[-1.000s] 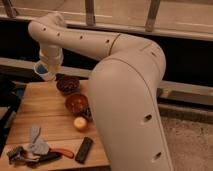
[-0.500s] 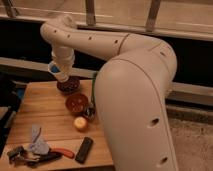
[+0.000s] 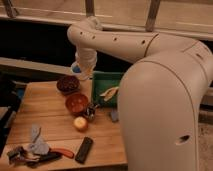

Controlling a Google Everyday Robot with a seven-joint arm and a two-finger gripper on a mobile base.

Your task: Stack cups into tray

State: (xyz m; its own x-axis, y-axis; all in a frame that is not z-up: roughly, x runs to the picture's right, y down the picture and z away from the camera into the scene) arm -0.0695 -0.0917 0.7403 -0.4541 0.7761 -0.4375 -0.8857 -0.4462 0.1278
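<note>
My gripper [image 3: 81, 71] hangs from the arm's wrist above the table's far edge, just left of the green tray [image 3: 119, 78]. It is shut on the small light-blue cup [image 3: 75, 68], which it holds in the air over the gap between the dark brown bowl [image 3: 67, 84] and the tray's left wall. The tray holds a tan object [image 3: 109, 92]; its right part is hidden behind my arm. The white tapered cup is out of view.
An orange bowl [image 3: 76, 103] sits in front of the brown bowl. A small metallic item [image 3: 91, 111], a yellow ball [image 3: 80, 123], a black remote [image 3: 83, 149], a grey cloth [image 3: 36, 143] and a red-handled tool [image 3: 61, 152] lie on the wooden table [image 3: 40, 107]. My arm's bulk covers the right side.
My arm has swung to the right with the light-blue cup, from above the table's left side to just beside the green tray, which has come into view.
</note>
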